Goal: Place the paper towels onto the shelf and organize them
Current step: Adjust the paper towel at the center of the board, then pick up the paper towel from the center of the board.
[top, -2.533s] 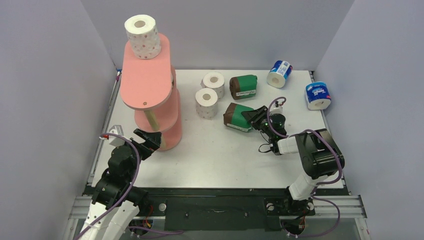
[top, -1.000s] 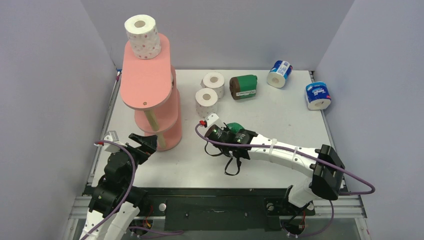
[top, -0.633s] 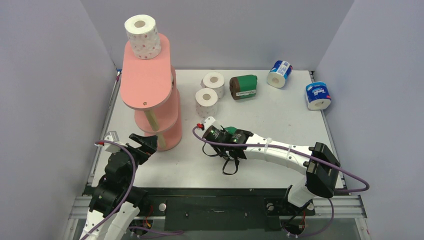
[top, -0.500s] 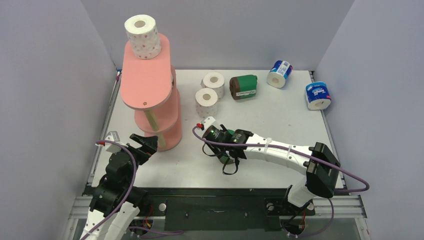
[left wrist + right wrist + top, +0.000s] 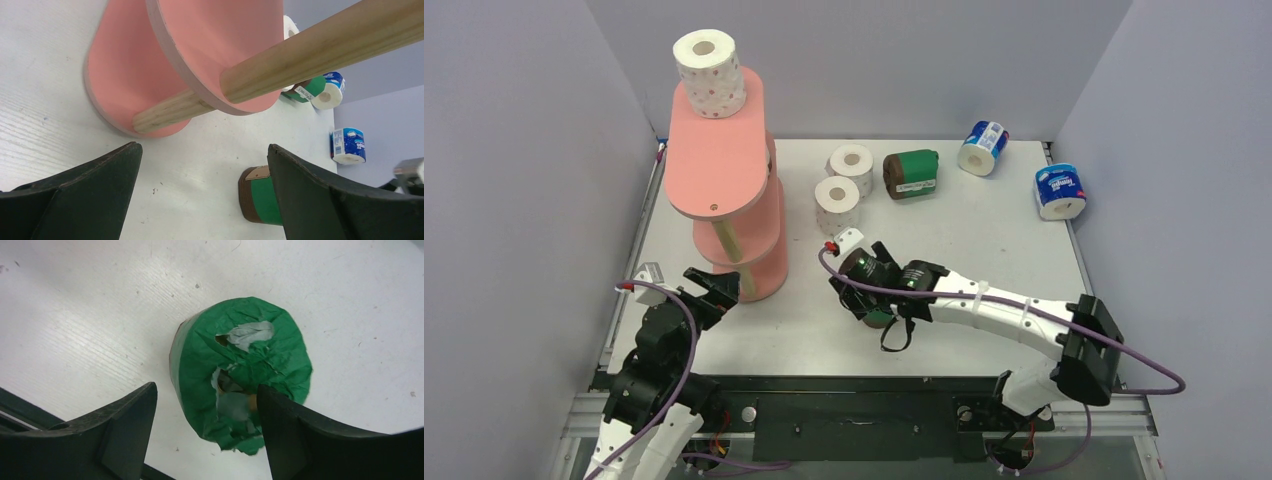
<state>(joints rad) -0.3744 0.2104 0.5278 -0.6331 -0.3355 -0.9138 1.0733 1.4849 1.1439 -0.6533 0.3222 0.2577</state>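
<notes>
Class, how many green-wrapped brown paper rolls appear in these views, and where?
2. One green-wrapped roll lies at the table's back, beside white rolls; the other sits under the right gripper. The pink shelf may hide more.

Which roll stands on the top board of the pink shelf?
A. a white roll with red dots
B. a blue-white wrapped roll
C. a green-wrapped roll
A: the white roll with red dots stands upright at the far end of the top board of the shelf.
</notes>
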